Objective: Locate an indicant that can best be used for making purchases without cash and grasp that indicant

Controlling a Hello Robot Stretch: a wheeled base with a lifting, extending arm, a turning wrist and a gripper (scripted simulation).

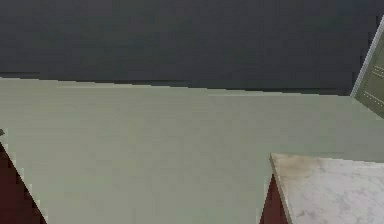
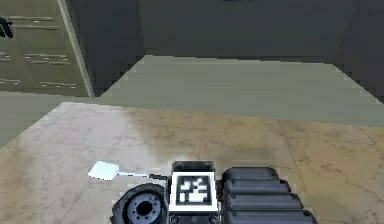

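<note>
Lying flat on the mottled beige stone top of the bench (image 2: 300,150), a small white card (image 2: 103,170) sits toward the arm side view's lower left, well in from the bench's edges. The gripper (image 2: 124,174) comes in from the card's right. Its dark rounded body sits at the view's bottom edge, just left of a white square marker (image 2: 195,190) with black marks, and a thin finger (image 2: 145,176) runs leftward from that body to the card's right edge. The finger's tip and the card meet in the picture, but whether they touch or the tip hangs just above the card cannot be told. Since the card rests on the bench right at the gripper's far end, I cannot tell whether the gripper has hold of anything. Right of the marker, the ribbed black bulk of the arm (image 2: 262,195) lies along the bottom edge. Beyond the bench a pale grey-green floor (image 2: 240,85) reaches a dark wall (image 2: 250,25), and a beige cabinet (image 2: 35,55) with drawers stands at the upper left. In the forward view, a corner of the stone-topped bench shows at the lower right above a dark red-brown side panel (image 1: 272,205), well apart from a dark red-brown shape (image 1: 15,195) at the lower left.
</note>
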